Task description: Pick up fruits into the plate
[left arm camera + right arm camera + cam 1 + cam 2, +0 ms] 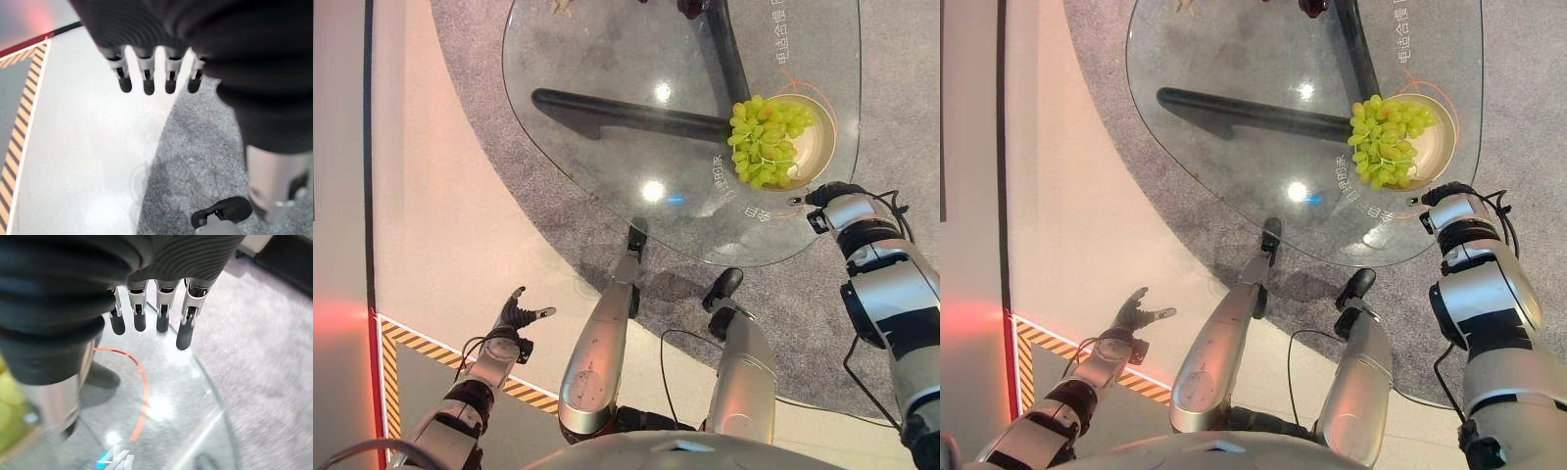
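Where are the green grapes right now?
In the left eye view the green grapes lie on the pale plate at the glass table's right edge, just beyond the robot's open right hand.

table (607,59): clear glossy glass under my eyes
grapes (764,137): smooth, shiny green skins
plate (822,147): smooth, pale, glossy
carpet (489,117): rough grey pile
my fingers (161,308): silver metal, matt dark tips

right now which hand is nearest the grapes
The right hand: it hangs open over the glass table's edge, right beside the plate holding the grapes. The left hand hangs open over the floor, well away from the table.
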